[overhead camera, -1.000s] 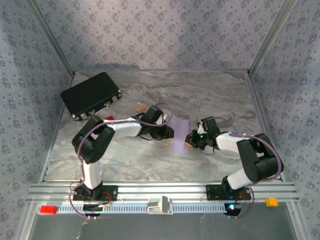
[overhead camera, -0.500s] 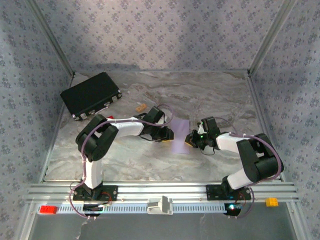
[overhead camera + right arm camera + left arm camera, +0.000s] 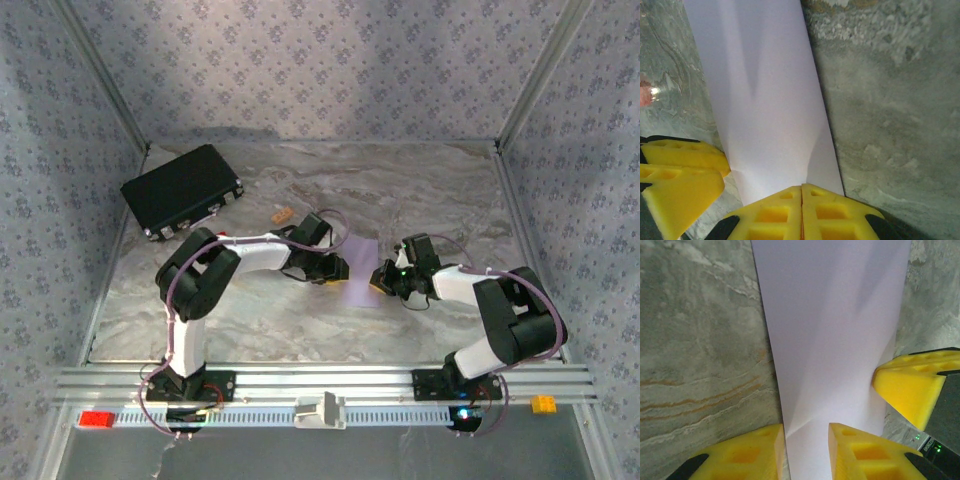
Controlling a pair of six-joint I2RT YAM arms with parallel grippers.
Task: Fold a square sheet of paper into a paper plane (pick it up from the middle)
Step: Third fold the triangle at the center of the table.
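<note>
The left claw (image 3: pixel 807 432) stands part open, its fingers astride one end of the lilac sheet of paper (image 3: pixel 830 330), a narrow strip lying mid-worktop (image 3: pixel 420 190). The right claw (image 3: pixel 801 189) is closed, its tips touching the sheet's opposite edge; whether it pinches the paper cannot be told. There are two claws, one sheet and one black case (image 3: pixel 180 188). The left elbow has swung slightly inward over the last second; the sheet is unmoved.

Sheet (image 3: pixel 360 288) mid-table between left claw (image 3: pixel 340 270) and right claw (image 3: pixel 379 281); case (image 3: pixel 181 190) back-left; small block (image 3: pixel 282 214), apparently, between case and sheet.
</note>
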